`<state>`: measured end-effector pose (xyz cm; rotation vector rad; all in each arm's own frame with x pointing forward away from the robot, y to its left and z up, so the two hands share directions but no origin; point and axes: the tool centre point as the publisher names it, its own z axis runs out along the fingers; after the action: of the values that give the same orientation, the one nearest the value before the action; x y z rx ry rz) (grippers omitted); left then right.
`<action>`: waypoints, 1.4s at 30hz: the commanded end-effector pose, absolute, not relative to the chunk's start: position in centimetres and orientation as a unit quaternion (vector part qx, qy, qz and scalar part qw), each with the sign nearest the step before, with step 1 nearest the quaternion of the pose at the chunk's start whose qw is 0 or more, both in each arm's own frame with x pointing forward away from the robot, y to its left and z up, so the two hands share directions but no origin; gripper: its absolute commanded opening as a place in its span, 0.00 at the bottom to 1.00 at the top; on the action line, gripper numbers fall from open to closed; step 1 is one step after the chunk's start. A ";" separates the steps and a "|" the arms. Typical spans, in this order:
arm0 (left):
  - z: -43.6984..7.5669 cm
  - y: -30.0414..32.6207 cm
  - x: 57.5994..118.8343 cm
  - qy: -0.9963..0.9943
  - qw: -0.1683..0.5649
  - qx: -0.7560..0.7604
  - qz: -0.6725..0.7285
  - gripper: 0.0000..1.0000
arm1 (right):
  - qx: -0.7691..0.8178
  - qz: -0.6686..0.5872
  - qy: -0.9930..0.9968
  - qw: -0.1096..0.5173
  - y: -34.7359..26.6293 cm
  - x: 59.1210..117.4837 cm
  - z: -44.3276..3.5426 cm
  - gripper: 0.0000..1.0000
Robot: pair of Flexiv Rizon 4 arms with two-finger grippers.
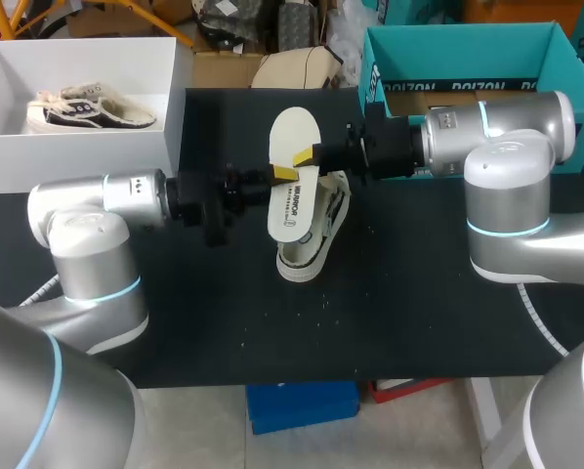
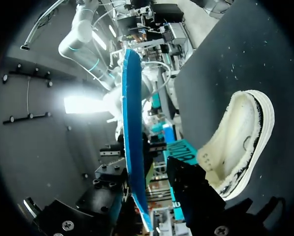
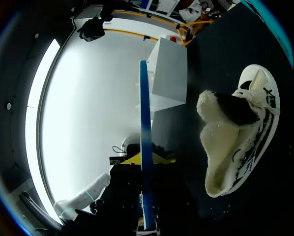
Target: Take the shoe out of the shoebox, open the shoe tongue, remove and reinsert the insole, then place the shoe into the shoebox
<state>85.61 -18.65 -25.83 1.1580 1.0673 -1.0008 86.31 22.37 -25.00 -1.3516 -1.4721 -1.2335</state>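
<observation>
A black table [image 1: 419,313] is seen from above, and it is reached over from both sides: the left arm [image 1: 87,210] comes in from the left, the right arm [image 1: 507,147] from the right, and the two are met near the middle. At the far right a teal box [image 1: 468,59] is stood open; pale lettering is carried on its inner flap and is not read off here. At the far left a white shoebox [image 1: 165,107] is set open, and a second shoe [image 1: 92,109], cream with dark markings, is laid inside it. The shoe [image 1: 316,239] is out of the box and rests on the table near the middle, its fleecy lining shown in both wrist views. Above it, and apart from it, the insole [image 1: 294,210] is held level, white side up, blue underneath, with its long axis running near to far. A line of dark print is borne on its white face. The right gripper [image 1: 305,156] is clamped on the insole's right edge, a yellow tip pressed against each face. The left gripper [image 1: 284,174] is placed at the left edge; it is still closing and does not grip there yet.
</observation>
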 end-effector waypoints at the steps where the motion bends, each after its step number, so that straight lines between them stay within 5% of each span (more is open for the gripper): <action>1: -25.8 -19.2 86.2 0.458 0.599 0.498 -0.428 0.42 | -0.531 -0.485 -0.578 0.386 22.5 86.3 -25.1 0.00; 6: -25.3 -19.3 86.6 0.454 0.604 0.498 -0.426 0.37 | -0.531 -0.485 -0.578 0.386 22.5 86.3 -25.1 0.00; 12: -25.4 -19.5 86.6 0.452 0.603 0.499 -0.428 0.00 | -0.531 -0.485 -0.578 0.386 22.5 86.3 -25.1 0.00; 22: -25.5 -19.2 86.3 0.446 0.602 0.505 -0.429 0.00 | -0.531 -0.485 -0.578 0.386 22.5 86.3 -25.1 0.00; 23: -25.5 -19.1 86.2 0.446 0.602 0.505 -0.428 0.00 | -0.531 -0.485 -0.578 0.386 22.5 86.3 -25.1 0.03; 24: -25.5 -19.0 86.1 0.447 0.601 0.506 -0.427 0.00 | -0.531 -0.485 -0.578 0.386 22.5 86.3 -25.1 0.75; 25: -25.4 -19.0 86.1 0.448 0.601 0.507 -0.426 0.00 | -0.543 -0.478 -0.575 0.382 22.4 86.4 -25.0 1.00; 42: -25.4 -15.2 80.0 0.595 0.487 0.528 -0.361 0.00 | -0.708 -0.462 -0.494 0.203 13.3 84.3 -22.4 1.00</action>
<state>82.81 -16.53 -26.22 1.2274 1.3202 -0.9531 87.26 15.35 -23.70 -1.8389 -1.3681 -1.2791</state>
